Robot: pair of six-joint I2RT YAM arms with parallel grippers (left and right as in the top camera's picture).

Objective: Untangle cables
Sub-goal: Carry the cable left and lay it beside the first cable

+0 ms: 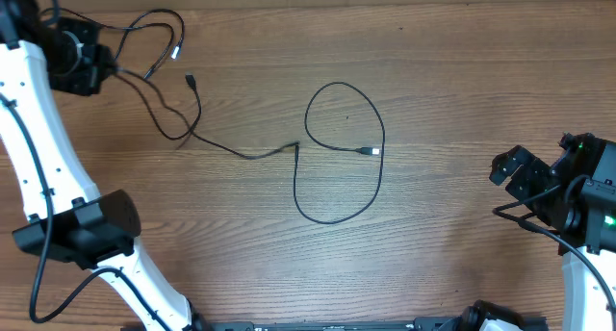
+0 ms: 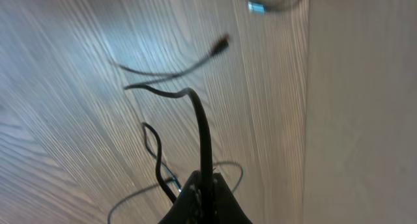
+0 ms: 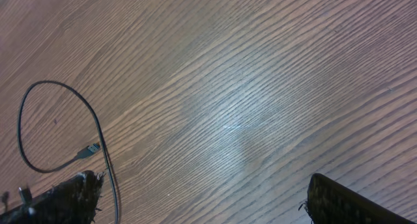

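Currently the left pincer (image 1: 108,68) is fully closed, pinching the held cable (image 2: 202,123) right at its fingertips. The cord arcs away over the table (image 1: 452,62) to a black plug (image 1: 176,52) nearby. The right pincer (image 3: 202,185) gapes wide, holding nothing.

Risk, judged: the held cable appears to cross the long cable (image 1: 295,172) just beside the left pincer, so a hard pull may drag both or tighten the crossing. A thin cord may also slip the grip.

Position: the long cable's loop lies mid-table, between the two pincers, well apart from each.
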